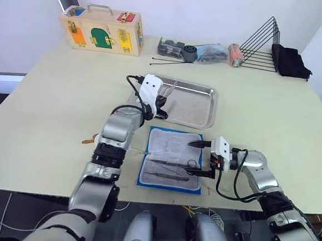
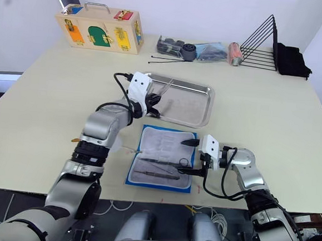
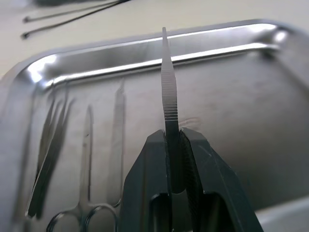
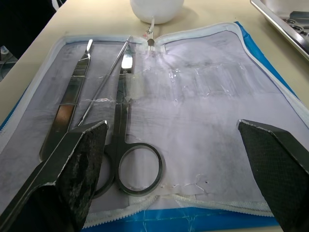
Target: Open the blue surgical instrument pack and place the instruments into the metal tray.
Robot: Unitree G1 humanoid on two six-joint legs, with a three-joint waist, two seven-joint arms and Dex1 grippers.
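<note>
You've got the bright-blue fabric instrument pack (image 1: 171, 157) lying open flat near the table's front edge, its grey-white lining up and clear sleeves showing, just in front of the shallow shiny steel tray (image 1: 198, 106). Three thin silver instruments remain on the lining: a flat-handled tool (image 4: 67, 99), a slim probe (image 4: 104, 82) and ring-handled scissors (image 4: 126, 130). They lie side by side along the pack's front part, long axes running across the pack, the scissors' rings toward your right gripper.

Your left gripper (image 3: 175, 145) is over the tray's left end, its black fingers pinched tight on a thin ridged silver forceps-like tool (image 3: 168, 92) that stands out straight past the fingertips toward the tray's far rim. Beneath it, more instruments (image 3: 87, 159) rest in the tray's left end, lying roughly parallel, among them a pair of scissors with ring handles.

Your right gripper (image 1: 201, 157) hovers at the pack's right edge, fingers spread wide and holding nothing, one fingertip (image 4: 79, 159) close by the scissors' rings.
</note>
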